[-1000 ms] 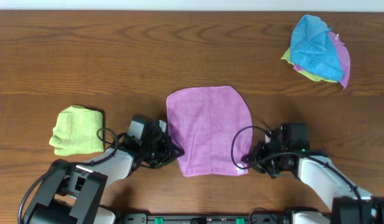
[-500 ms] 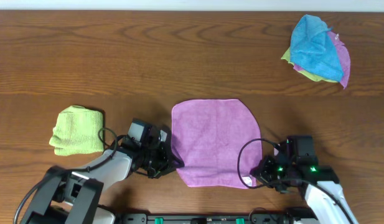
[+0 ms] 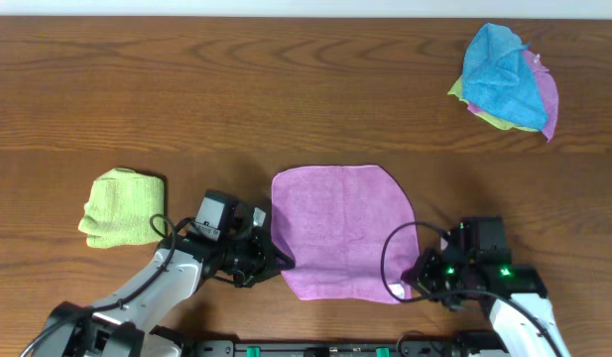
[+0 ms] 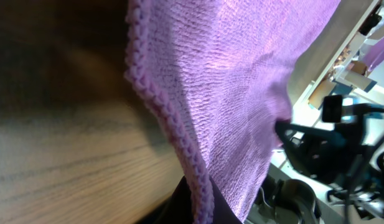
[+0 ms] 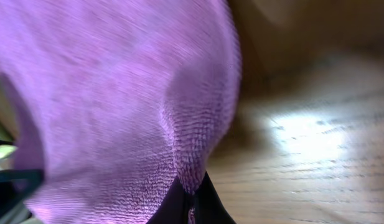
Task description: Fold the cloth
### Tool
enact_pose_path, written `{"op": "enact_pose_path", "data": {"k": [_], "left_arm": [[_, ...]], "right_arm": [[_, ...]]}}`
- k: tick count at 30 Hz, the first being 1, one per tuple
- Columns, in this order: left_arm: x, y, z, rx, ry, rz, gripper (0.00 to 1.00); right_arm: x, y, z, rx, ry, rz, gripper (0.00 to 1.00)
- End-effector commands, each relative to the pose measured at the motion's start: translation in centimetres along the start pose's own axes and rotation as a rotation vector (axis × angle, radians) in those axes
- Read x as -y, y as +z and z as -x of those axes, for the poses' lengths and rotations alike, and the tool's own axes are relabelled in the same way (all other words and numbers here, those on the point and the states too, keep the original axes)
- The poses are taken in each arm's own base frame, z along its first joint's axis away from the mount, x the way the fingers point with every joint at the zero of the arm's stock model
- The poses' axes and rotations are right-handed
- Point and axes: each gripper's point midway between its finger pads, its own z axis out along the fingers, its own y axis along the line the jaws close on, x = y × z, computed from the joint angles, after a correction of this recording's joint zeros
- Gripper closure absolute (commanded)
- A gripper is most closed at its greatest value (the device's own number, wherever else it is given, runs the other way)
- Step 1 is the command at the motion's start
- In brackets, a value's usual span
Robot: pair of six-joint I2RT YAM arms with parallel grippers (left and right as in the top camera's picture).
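Left hand [image 3: 275,264] and right hand [image 3: 406,289] each pinch a side edge of the magenta-purple square microfibre cloth [image 3: 343,228] lying between them.

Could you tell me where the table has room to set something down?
Bare: the far table strip beyond the cloth, left of the blue pile. Crowded: the near edge, where left gripper and right gripper pinch the cloth, green cloth alongside.

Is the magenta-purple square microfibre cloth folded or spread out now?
Spread out: the magenta-purple microfibre cloth lies as one open layer, left gripper and right gripper pinching its side edges.
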Motion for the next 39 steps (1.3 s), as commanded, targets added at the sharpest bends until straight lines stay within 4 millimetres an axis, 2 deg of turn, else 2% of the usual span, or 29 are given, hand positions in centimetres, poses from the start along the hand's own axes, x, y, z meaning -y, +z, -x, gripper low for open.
{"op": "enact_pose_path", "data": {"k": [1,7,11,16,29,39], "left_arm": [[0.3,0.0,-0.4,-0.019,-0.002,-0.013,0.94],[1.2,-0.3,0.4,0.008,0.011,-0.017,0.94],[3.2,-0.9,2.1,0.078,0.058,-0.019,0.94],[4.9,-1.6,4.2,0.170,0.098,-0.005,0.94],[3.2,-2.0,6.9,0.304,0.092,0.098,0.94],[4.9,-3.6,10.0,0.459,0.174,0.137,0.94]], "right_arm": [[-2.0,-1.5,1.4,0.056,-0.026,0.028,0.99],[-2.5,-2.5,2.8,0.119,-0.043,0.011,0.99],[-2.4,-2.5,3.5,0.149,-0.050,0.000,0.99],[-3.3,-2.8,4.9,0.209,-0.068,0.028,0.99],[-4.4,-1.6,8.0,0.273,-0.090,0.042,0.99],[-5.1,-0.9,9.7,0.303,-0.104,0.062,0.99]]}}
